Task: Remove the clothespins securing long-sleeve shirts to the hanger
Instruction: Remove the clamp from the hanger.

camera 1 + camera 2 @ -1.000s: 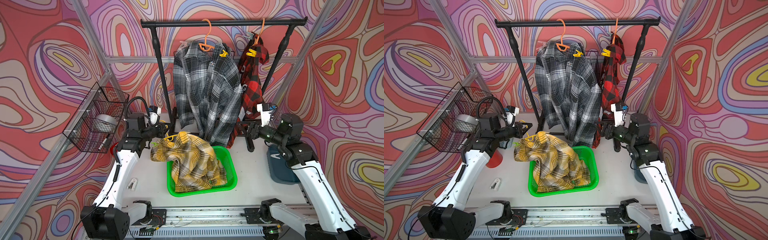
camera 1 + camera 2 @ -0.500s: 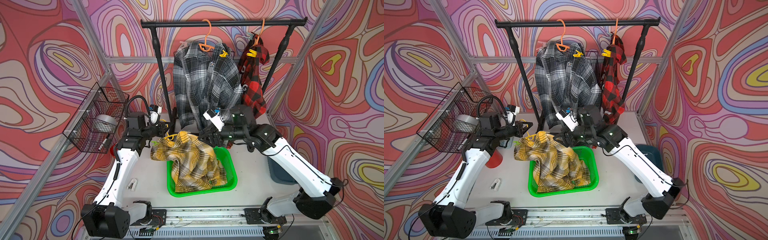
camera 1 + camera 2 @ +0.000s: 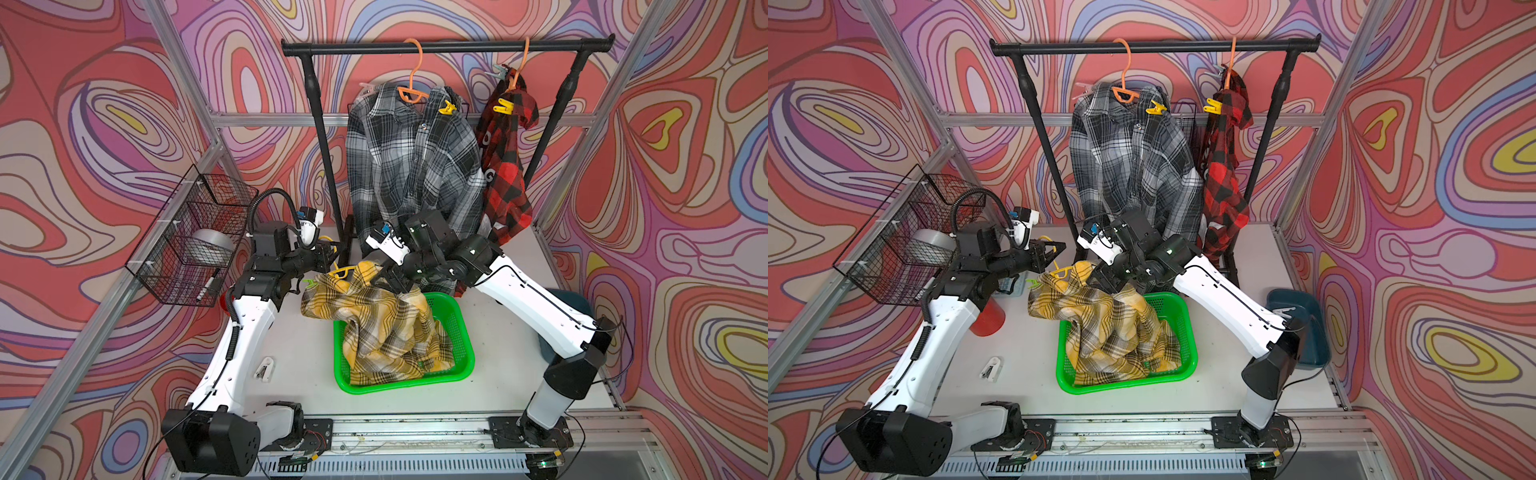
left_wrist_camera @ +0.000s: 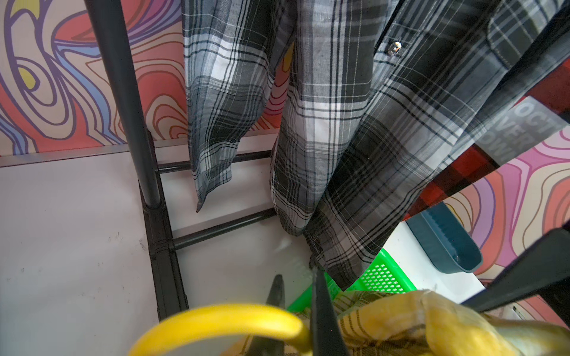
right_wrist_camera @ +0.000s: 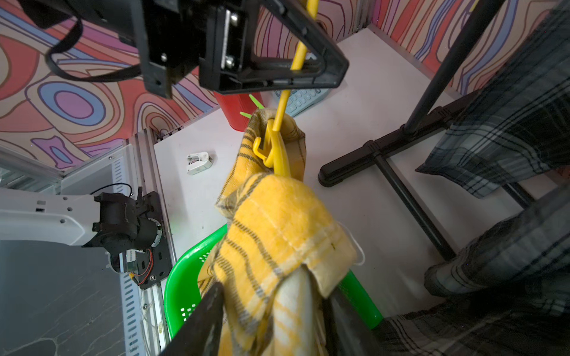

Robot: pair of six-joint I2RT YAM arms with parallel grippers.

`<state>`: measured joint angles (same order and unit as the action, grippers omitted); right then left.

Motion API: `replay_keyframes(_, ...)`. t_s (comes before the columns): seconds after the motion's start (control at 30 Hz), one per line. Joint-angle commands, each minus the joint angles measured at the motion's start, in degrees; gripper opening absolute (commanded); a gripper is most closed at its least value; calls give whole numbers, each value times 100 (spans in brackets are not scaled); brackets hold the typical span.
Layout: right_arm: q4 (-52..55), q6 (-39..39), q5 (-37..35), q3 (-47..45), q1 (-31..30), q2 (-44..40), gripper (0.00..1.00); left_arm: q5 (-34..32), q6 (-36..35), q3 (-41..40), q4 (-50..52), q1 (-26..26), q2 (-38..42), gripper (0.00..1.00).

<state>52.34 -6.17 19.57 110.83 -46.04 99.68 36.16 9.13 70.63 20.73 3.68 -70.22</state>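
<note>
The yellow-black shirt hangs half out of the green basket on a yellow hanger. My left gripper is shut on that hanger's hook. A green clothespin sticks out beside the collar. My right gripper is half open and closing, one finger on each side of a raised fold of this shirt; a pale strip shows between them, cloth or clip I cannot tell. On the rack hang the grey-black shirt and the red-black shirt, each with a yellow clothespin.
The black rack stands at the back, its foot bars on the table. A wire basket hangs at the left. A red cup, a small white object and a dark teal bin are on the table.
My right arm swung from the table's right side across to the yellow-black shirt, and its jaws narrowed round the fold. The left arm kept still, holding the hanger.
</note>
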Motion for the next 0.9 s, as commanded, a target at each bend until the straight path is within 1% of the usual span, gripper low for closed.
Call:
replay_keyframes(0.0,103,-94,-175,150,-5,106,46,289,87,197,-202,-34,67,0)
replay_keyframes(0.17,80,-105,-243,47,-8,108,28,457,185,192,-409,-34,108,0)
replay_keyframes(0.33,49,-112,-279,-91,0,70,6,590,332,232,-517,-34,128,0)
replay_keyframes(0.4,7,-128,-300,-177,-1,26,0,603,362,240,-517,-34,156,0)
replay_keyframes(0.43,-48,-136,-316,-261,0,-19,0,589,362,247,-517,-34,166,0)
replay_keyframes(0.47,-98,-134,-354,-329,1,-79,0,551,366,264,-517,-34,181,11)
replay_keyframes(0.5,-178,-131,-381,-429,2,-157,0,469,401,282,-524,-34,192,27)
replay_keyframes(0.53,-241,-130,-400,-507,-1,-241,0,400,420,285,-518,-34,213,39)
replay_keyframes(0.57,-326,-119,-402,-618,10,-348,0,339,429,269,-518,-43,235,46)
replay_keyframes(0.63,-491,-72,-326,-807,53,-555,0,342,479,167,-805,-67,332,52)
replay_keyframes(0.7,-653,19,-111,-1006,206,-763,0,508,669,-75,-1238,-174,469,59)
replay_keyframes(0.73,-731,74,46,-1097,315,-850,0,630,840,-194,-1491,-267,512,65)
replay_keyframes(0.77,-832,159,268,-1215,470,-959,0,865,1088,-307,-1775,-402,543,76)
replay_keyframes(0.8,-967,242,509,-1358,635,-1073,0,1101,1344,-441,-2155,-533,554,80)
replay_keyframes(0.87,-1198,333,891,-1625,902,-1279,0,1421,1697,-723,-2897,-710,612,74)
